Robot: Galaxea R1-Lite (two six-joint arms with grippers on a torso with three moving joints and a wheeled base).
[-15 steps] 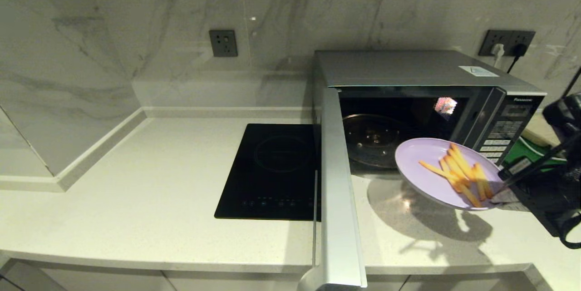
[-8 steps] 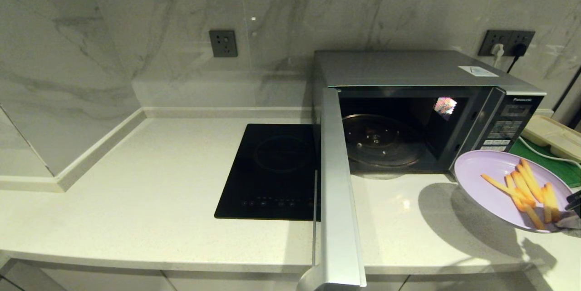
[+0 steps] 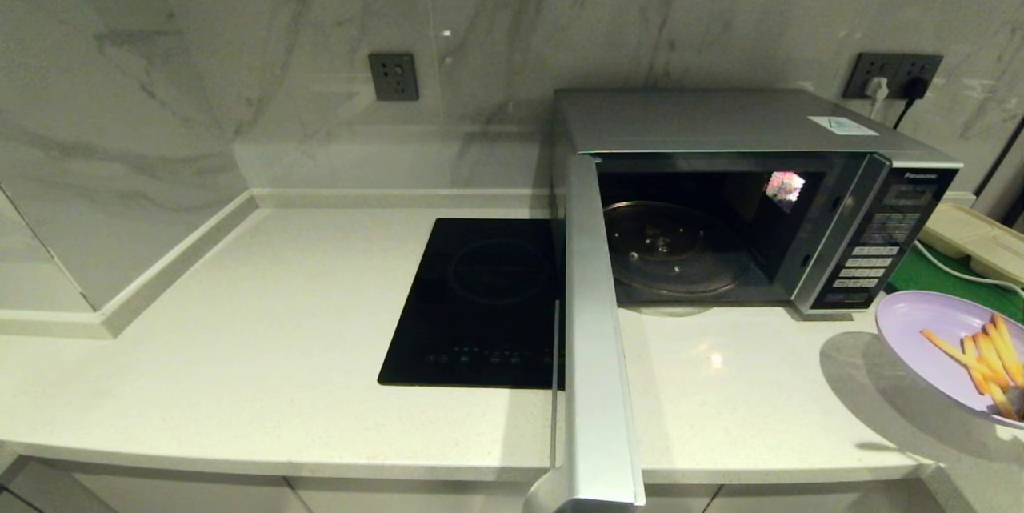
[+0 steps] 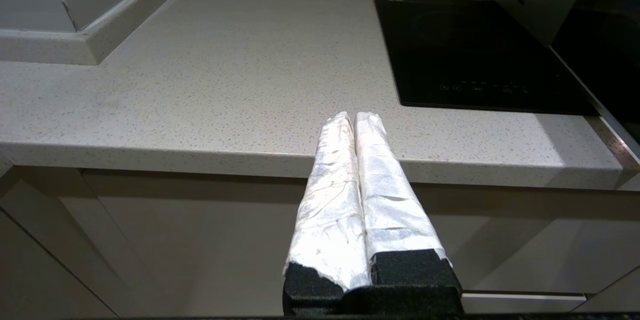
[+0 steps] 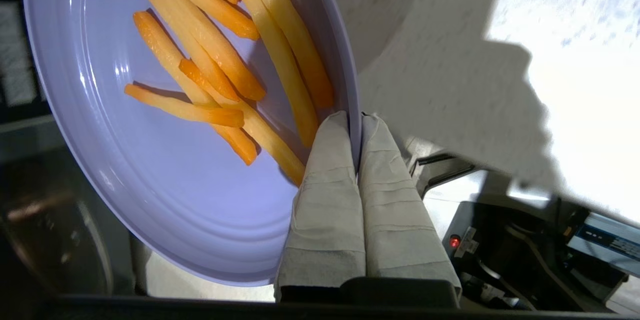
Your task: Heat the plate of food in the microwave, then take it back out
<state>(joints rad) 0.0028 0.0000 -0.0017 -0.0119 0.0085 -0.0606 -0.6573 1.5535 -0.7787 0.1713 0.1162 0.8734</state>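
The right gripper (image 5: 356, 133) pinched the rim of the plate of food (image 5: 165, 125), held above the counter at four o'clock from the open microwave (image 3: 760, 201). The plate looked stiff, light, slick; its loose fries might slide, so a rim hold suited. The left gripper (image 4: 354, 120) sat closed, parked.

A pale speckled counter (image 3: 280, 337) is running wall to wall under a grey-veined marble backsplash (image 3: 240, 33), catching glare near its front edge. A black induction hob (image 3: 480, 301) is sitting flush in it. A dark wall socket (image 3: 394, 76) is showing above, and a second socket (image 3: 894, 74) at the right is holding two plugs. Pale cabinet fronts (image 4: 200, 240) are hanging below.
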